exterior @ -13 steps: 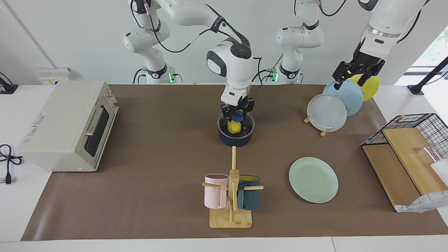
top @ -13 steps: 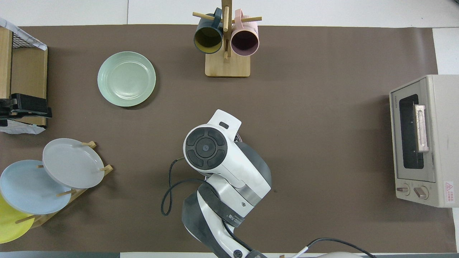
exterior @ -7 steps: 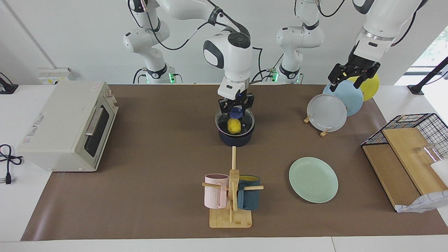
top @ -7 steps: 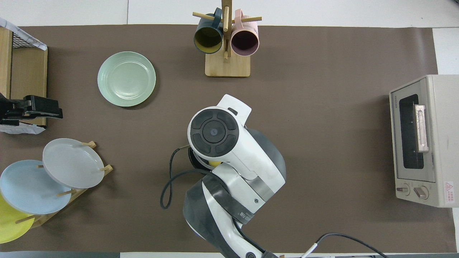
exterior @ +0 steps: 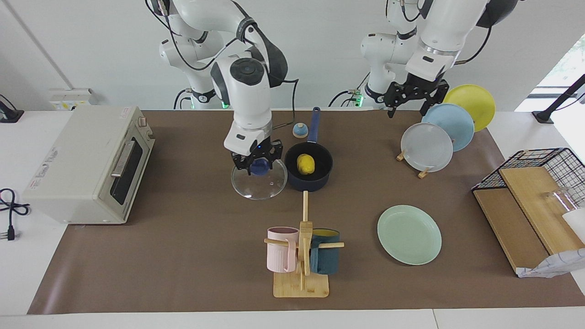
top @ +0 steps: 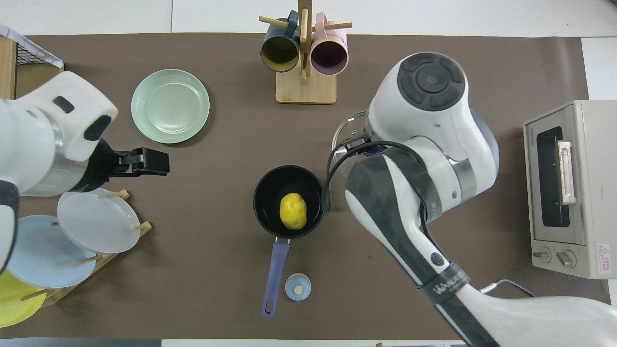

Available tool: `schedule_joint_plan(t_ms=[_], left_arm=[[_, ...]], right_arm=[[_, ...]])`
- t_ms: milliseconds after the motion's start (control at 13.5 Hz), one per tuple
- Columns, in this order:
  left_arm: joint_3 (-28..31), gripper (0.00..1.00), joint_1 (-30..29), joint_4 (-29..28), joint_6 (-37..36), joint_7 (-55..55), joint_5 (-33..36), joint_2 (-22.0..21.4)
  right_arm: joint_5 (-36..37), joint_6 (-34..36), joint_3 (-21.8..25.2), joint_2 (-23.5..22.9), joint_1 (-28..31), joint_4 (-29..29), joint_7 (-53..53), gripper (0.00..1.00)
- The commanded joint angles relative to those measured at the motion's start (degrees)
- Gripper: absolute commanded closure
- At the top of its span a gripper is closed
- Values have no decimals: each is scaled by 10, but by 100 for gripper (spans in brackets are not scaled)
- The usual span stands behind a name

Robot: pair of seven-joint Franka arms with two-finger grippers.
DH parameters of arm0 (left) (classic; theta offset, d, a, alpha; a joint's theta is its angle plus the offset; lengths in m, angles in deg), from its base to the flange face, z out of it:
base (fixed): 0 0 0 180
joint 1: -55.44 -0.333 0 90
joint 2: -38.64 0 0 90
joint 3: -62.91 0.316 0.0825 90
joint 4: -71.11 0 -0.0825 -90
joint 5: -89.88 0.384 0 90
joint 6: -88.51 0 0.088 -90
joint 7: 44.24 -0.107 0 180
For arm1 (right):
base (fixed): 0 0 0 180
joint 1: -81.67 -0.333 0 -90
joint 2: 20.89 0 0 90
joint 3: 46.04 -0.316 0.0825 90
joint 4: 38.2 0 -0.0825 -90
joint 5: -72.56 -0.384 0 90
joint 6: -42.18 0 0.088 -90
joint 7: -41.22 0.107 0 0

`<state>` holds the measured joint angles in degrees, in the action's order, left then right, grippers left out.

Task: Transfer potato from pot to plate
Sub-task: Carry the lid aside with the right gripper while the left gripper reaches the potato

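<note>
The yellow potato (exterior: 305, 164) lies in the dark blue pot (exterior: 320, 179), which stands uncovered mid-table, its long handle (exterior: 314, 123) pointing toward the robots. Both show in the overhead view, potato (top: 293, 211) and pot (top: 262, 193). My right gripper (exterior: 258, 163) is shut on the blue knob of the glass lid (exterior: 258, 186) and holds it low beside the pot, toward the right arm's end. The mint-green plate (exterior: 409, 234) lies empty, farther from the robots, toward the left arm's end. My left gripper (exterior: 411, 104) hangs open and empty in the air beside the plate rack.
A toaster oven (exterior: 87, 164) stands at the right arm's end. A mug rack (exterior: 301, 256) with a pink and a dark blue mug stands farther than the pot. A rack (exterior: 425, 172) holds grey, light-blue and yellow plates. A wire basket (exterior: 544, 160) and a small light-blue knob-like piece (exterior: 299, 130) are also here.
My right gripper has lifted the glass lid off the pot and carried it toward the right arm's end, uncovering the potato. My left gripper has moved from over the plate rack toward the middle.
</note>
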<state>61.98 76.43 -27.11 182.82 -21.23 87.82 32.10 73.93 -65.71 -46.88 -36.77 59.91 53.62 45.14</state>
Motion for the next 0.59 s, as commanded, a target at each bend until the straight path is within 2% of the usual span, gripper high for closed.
schedule_joint_plan(t_ms=[0,149,297,520], left_arm=[[8,0,79,-85,106,83,-33,-3],[8,0,136,-111,190,129,-34,42],[10,0,166,-103,241,136,-39,122],[10,1,177,-109,257,129,-38,150]], right_arm=[[-1,2,-8,16,76,27,-108,49],[-1,-3,-8,26,129,53,-185,48],[-1,-26,-8,41,173,98,-242,48],[-1,-177,-8,85,213,250,-304,47]])
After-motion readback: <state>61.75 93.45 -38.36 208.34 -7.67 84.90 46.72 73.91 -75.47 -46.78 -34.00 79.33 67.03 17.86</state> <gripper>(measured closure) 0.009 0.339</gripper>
